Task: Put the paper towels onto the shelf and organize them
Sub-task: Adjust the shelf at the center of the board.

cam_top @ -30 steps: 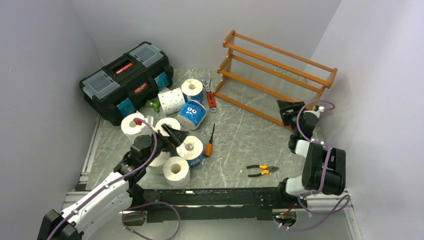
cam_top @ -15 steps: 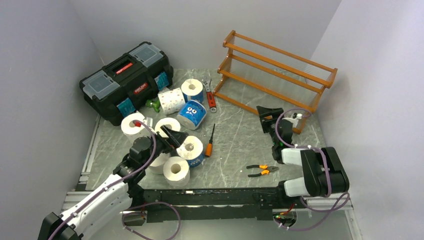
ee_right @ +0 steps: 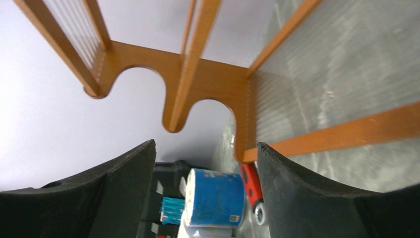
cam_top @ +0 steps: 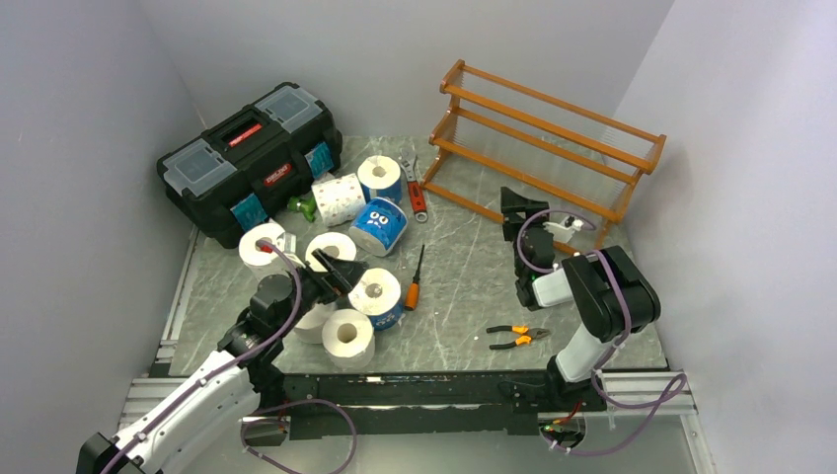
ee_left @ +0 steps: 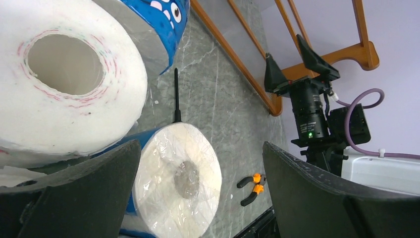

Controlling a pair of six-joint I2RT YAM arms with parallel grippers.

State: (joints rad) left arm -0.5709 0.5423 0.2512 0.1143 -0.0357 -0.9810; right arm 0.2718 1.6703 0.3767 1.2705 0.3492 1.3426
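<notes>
- Left claw point(cam_top: 341, 274) gapes wide, empty; the blue-wrapped paper towel roll point(cam_top: 376, 292) stands on end just ahead of it, core upward.
- Right claw point(cam_top: 515, 209), open and empty, faces the shelf point(cam_top: 548, 133), well apart from that roll.

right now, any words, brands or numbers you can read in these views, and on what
Nothing reads clearly.
Black toolbox: two red labels with white lettering, too small to read.
Blue-wrapped roll in the right wrist view: small white code patch, blurred.
</notes>
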